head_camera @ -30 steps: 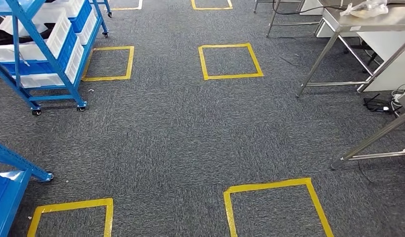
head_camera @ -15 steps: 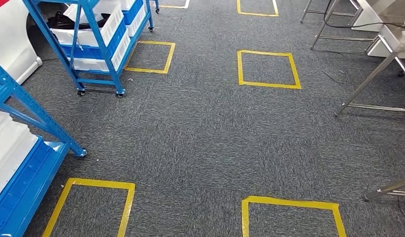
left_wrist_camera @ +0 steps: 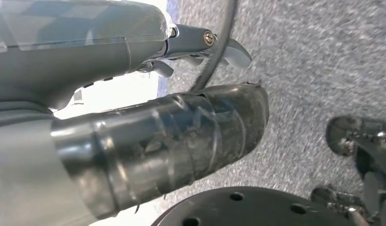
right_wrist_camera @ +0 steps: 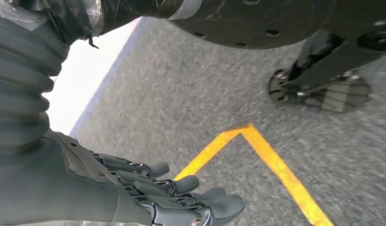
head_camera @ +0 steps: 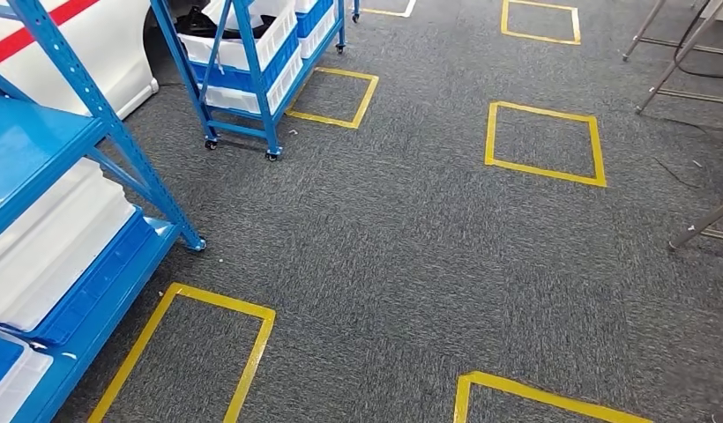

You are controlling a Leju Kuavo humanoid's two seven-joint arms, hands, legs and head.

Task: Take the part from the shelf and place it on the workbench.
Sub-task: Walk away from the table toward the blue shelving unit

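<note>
The part cannot be made out anywhere: the near blue shelf point(head_camera: 71, 225) at the left edge of the head view carries white bins point(head_camera: 49, 242) whose contents are hidden, and the farther blue rack point(head_camera: 252, 66) holds white bins point(head_camera: 239, 44) with something dark above them, too small to name. So the part is presumably in one of those bins, and which one is a guess. The right hand point(right_wrist_camera: 181, 197) hangs over the grey carpet point(head_camera: 411, 247) beside a yellow tape line point(right_wrist_camera: 271, 160), fingers loosely extended and apart, grasping nothing. The left hand point(left_wrist_camera: 200, 47) is mostly blocked by its own thick thumb and cover; a couple of fingers stick out with nothing visible in them, but whether it is released or curled I cannot tell. Both wrist views are streaked with motion blur. Risks from here: the near shelf's angled upright point(head_camera: 120, 132) and foot sit close on the left, so a tight approach could clip the frame or roll the wheeled rack; stopping off the yellow floor square point(head_camera: 195, 352) could leave the bins out of comfortable reach. The workbench is cut off: only metal table legs point(head_camera: 693, 233) show at the right edge.
</note>
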